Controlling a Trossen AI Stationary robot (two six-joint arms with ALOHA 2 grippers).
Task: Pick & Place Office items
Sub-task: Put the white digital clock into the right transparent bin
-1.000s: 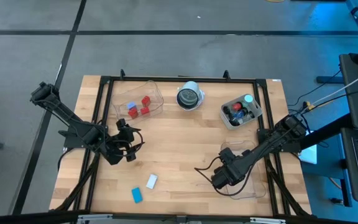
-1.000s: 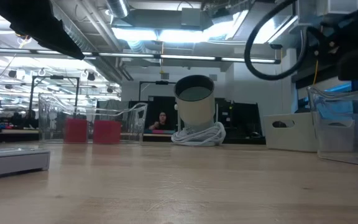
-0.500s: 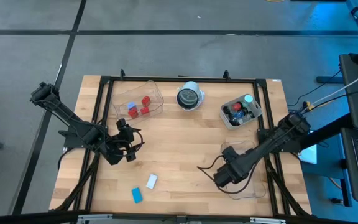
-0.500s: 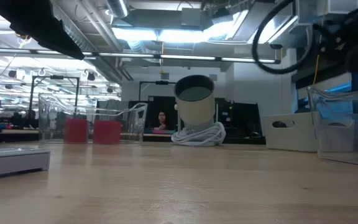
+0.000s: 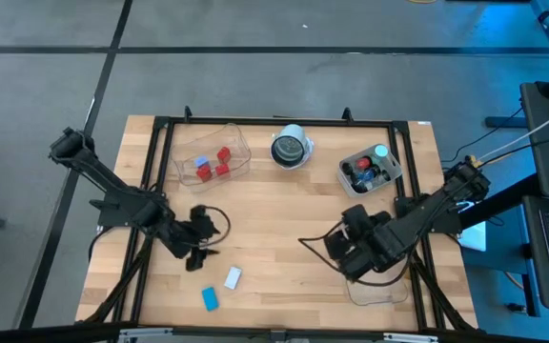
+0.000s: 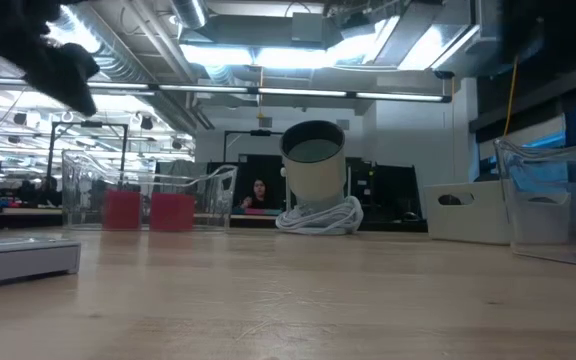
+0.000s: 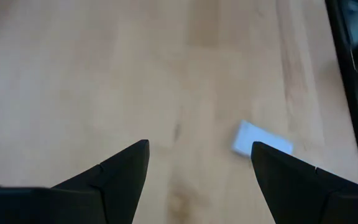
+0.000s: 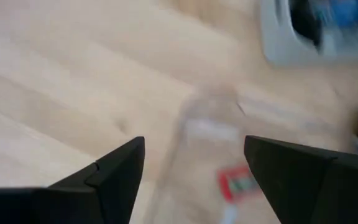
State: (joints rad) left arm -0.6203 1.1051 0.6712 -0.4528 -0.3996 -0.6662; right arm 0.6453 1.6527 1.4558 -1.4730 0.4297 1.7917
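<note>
Red blocks [image 5: 222,160] already sit in the clear tray [image 5: 239,143] and other pieces fill the grey bin [image 5: 351,183]; a white block [image 5: 233,277] and a blue block [image 5: 210,298] wait on the surface [image 5: 274,219]. The left hand [image 5: 198,255] hangs open near the white one; the right hand [image 5: 336,250] is open, empty. No writing is legible.

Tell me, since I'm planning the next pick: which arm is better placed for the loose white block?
Left. The left hand hovers open beside the white block, which shows ahead of its fingers in the wrist view. The right hand is across the table.
</note>
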